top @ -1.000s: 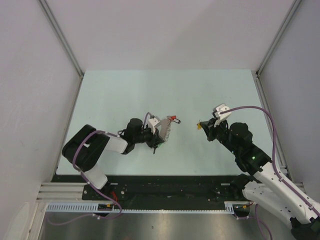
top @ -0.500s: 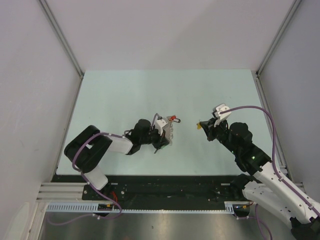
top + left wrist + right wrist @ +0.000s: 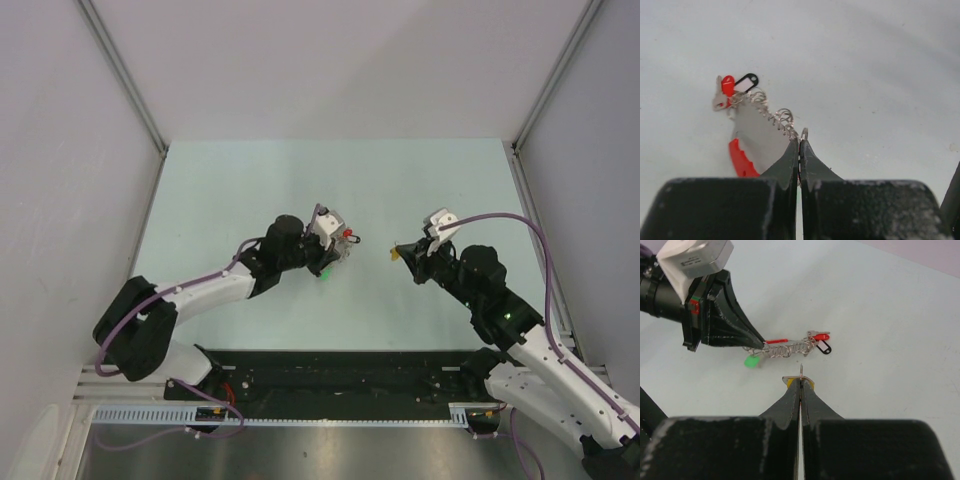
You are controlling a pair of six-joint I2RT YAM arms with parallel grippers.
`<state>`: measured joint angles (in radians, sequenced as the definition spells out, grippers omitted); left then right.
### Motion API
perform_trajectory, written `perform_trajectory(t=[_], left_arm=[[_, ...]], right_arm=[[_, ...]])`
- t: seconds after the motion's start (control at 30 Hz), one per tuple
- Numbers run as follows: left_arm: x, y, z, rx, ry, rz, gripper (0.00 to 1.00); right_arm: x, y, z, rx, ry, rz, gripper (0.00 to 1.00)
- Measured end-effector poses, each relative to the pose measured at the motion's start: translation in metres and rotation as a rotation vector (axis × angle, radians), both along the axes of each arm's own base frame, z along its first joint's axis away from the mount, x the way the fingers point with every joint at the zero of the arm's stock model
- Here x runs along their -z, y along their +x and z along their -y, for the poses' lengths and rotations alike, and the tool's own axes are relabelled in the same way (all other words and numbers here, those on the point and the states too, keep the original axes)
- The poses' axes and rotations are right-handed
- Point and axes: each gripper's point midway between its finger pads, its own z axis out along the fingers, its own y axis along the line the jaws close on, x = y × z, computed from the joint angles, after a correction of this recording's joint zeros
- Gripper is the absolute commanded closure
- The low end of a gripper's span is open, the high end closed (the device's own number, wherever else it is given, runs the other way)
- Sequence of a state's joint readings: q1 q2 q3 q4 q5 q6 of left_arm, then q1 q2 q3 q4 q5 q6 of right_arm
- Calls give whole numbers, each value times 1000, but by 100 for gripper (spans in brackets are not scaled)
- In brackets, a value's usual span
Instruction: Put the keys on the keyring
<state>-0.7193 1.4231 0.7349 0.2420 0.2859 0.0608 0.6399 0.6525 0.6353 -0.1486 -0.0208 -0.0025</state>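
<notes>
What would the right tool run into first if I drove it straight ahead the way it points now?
Most likely the keyring, which the left tool holds directly ahead. The tip of the yellow key pinched in the right tool would reach it first, though the relative height is hard to judge.

My R claw [image 3: 801, 385]: yellow key [image 3: 801, 373] mostly buried btwn tips, only blade end shows. My L claw [image 3: 799, 145] hides keyring [image 3: 752, 135] lower end.

Likely a robotics lab cell; white partition walls [image 3: 330, 60], aluminium frame posts [image 3: 122, 75], pale tabletop [image 3: 250, 180]
</notes>
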Motion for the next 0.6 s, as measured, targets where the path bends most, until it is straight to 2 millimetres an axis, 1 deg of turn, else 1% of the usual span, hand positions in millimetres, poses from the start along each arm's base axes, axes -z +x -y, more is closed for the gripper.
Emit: perform_trajectory(t=[0.13, 0.23, 0.3, 0.4, 0.47, 0.6], left_arm=[[-15, 8, -2, -4, 66, 17, 100], [-30, 8, -5, 18, 105, 45, 100], [-42, 4, -7, 59, 128, 65, 100], [-66, -6, -7, 138, 134, 114, 100], [-86, -16, -6, 211, 119, 172, 100], [-111, -37, -8, 327, 92, 270, 100]], right_arm=[[0, -4, -5, -40, -5, 6, 100], [-1, -9, -11, -85, -8, 11, 100], [0, -13, -16, -124, -12, 13, 100], [2, -21, -25, -192, -22, 12, 100], [5, -26, -32, -244, -31, 11, 100], [10, -40, -48, -355, -47, 8, 100]])
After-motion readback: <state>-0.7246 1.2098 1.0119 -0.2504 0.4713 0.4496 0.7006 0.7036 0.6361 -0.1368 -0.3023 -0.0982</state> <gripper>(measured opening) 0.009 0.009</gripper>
